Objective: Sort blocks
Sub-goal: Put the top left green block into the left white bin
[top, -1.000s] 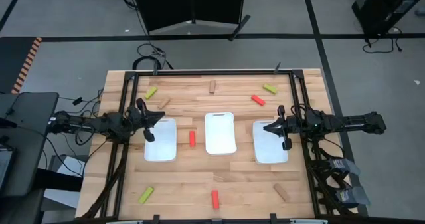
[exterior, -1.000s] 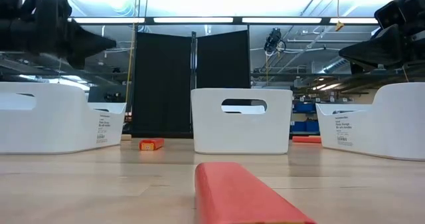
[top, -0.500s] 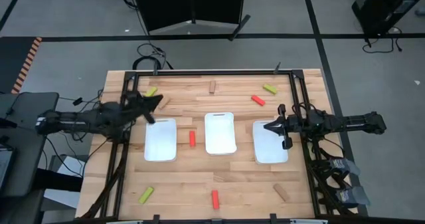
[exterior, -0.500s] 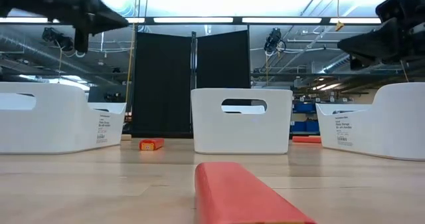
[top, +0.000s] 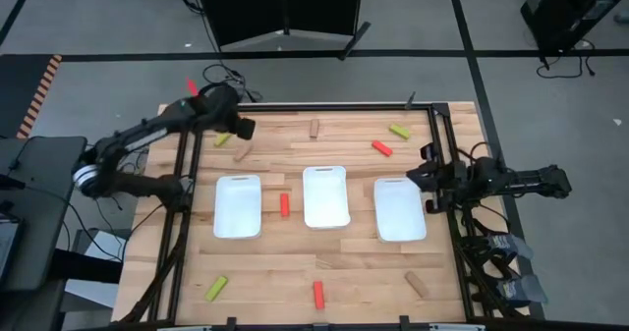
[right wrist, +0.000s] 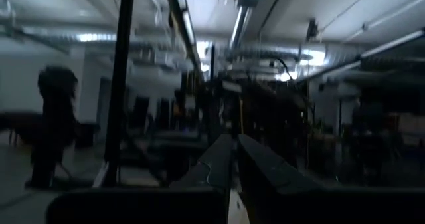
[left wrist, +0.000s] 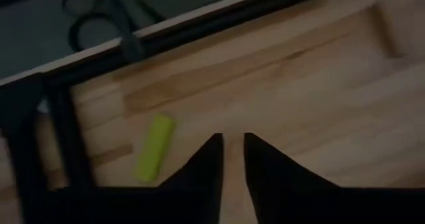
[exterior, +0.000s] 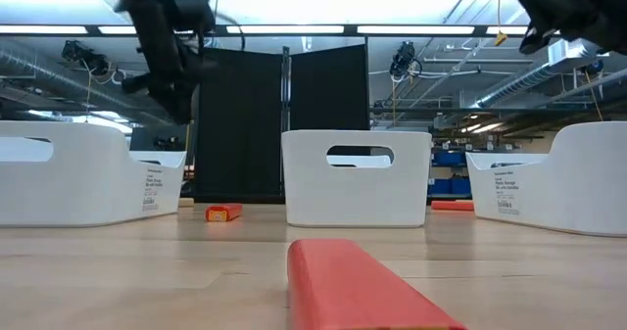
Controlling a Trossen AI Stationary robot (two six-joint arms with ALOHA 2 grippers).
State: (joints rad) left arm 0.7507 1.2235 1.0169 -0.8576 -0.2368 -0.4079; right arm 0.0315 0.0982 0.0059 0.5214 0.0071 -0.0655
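My left gripper hangs over the table's far left part, fingers pointing down and shut but for a narrow slit. It touches nothing. A yellow-green block lies flat just beside it, and a brown block lies a little nearer. My right gripper is by the right tray's right edge, raised and pointing level, shut and empty. Other blocks lie flat: brown, yellow-green, red, red, yellow-green, red, brown.
Three white trays stand in a row across the middle: left, middle, right. A black frame runs round the table's edges. In the low view the near red block fills the foreground.
My left gripper has swung from over the left tray toward the table's far edge and tipped to point down near the far-left yellow-green block. My right gripper has drawn back from over the right tray toward the table's right edge. No block has moved.
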